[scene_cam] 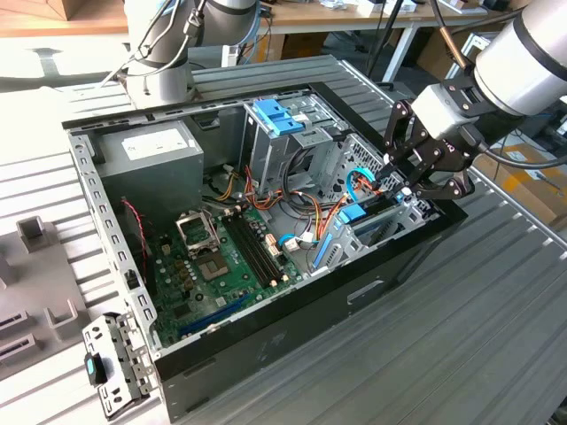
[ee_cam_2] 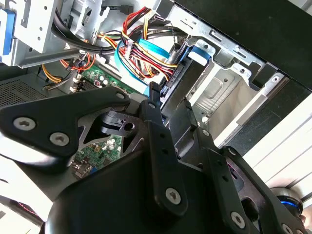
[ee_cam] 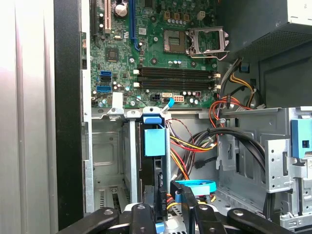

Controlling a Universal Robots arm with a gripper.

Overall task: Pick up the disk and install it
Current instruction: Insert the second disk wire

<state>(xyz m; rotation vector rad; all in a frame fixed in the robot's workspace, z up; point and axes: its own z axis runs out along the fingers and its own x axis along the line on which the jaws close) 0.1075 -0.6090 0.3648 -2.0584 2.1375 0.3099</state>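
Two things were hard to read in the exterior view: the claw (scene_cam: 409, 197) hung over the drive bay at the computer case's (scene_cam: 266, 354) corner on the exterior view's right, and its own linkage covered the fingertips. The disk (scene_cam: 379, 226) stood on edge in that bay as a dark slab with a blue carrier (scene_cam: 354, 215) at one end, its label hidden. Cables (scene_cam: 306, 208) crowded the bay's inner side, and the case wall ran close on the outer side. Ribbed tabletop (scene_cam: 461, 354) beyond that wall was open. The power supply (scene_cam: 146, 150) sat at the far corner, well apart.

Second wrist view: the claw (ee_cam_2: 170, 97) was drawn narrow, fingers (ee_cam_2: 153, 105) on either side of the disk's dark end. Claw body blocked most of the motherboard (ee_cam_2: 95, 156). A cable bundle (ee_cam_2: 146, 53) sat just beside the fingertips.

First wrist view: the claw (ee_cam: 168, 187) was cut off by the frame edge. The disk (ee_cam: 147, 175) showed edge-on under the blue carrier (ee_cam: 154, 141), between metal bay walls (ee_cam: 131, 161). An open bay slot (ee_cam: 105, 161) lay beside it, with the black case rim (ee_cam: 68, 122) beyond.
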